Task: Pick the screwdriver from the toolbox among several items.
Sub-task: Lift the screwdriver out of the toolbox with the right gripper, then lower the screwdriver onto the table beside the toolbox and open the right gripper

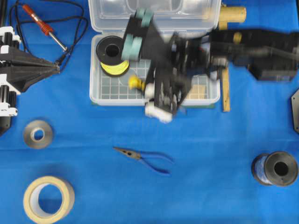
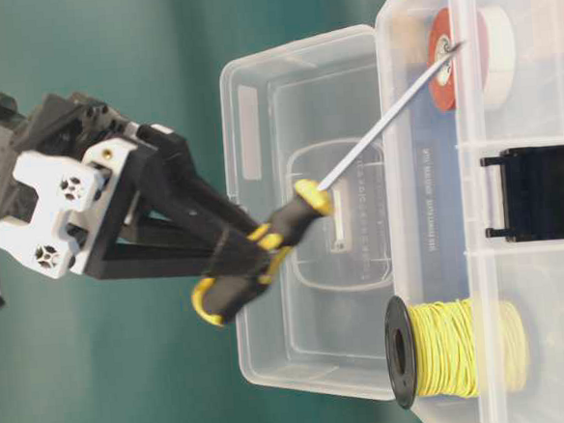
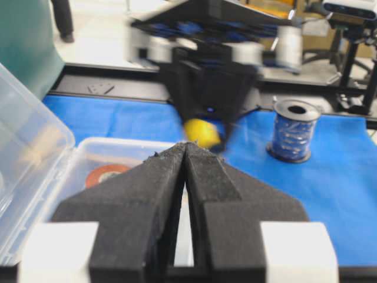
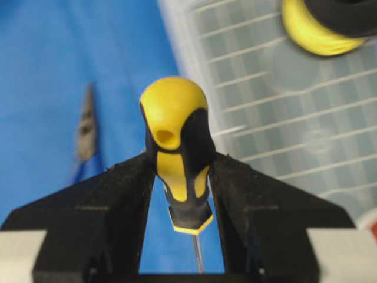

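The clear toolbox (image 1: 100, 95) stands open at the back centre with its lid (image 2: 282, 211) thrown back. My right gripper (image 4: 179, 159) reaches over it and is shut on the yellow-and-black handle of the screwdriver (image 4: 174, 112). In the table-level view the right gripper (image 2: 256, 257) holds the screwdriver (image 2: 306, 205) tilted. Its handle is raised clear of the box and its thin shaft tip is by the red-and-white tape roll (image 2: 465, 58). The yellow wire spool (image 1: 112, 53) lies inside the box. My left gripper (image 1: 58, 69) is shut and empty at the left (image 3: 187, 144).
On the blue cloth in front of the box lie blue-handled pliers (image 1: 142, 158), a grey roll (image 1: 38, 134), a masking tape roll (image 1: 49, 199) and a blue wire spool (image 1: 275, 169). A red soldering iron (image 1: 44, 27) lies back left. A wooden mallet (image 1: 226, 93) lies right of the box.
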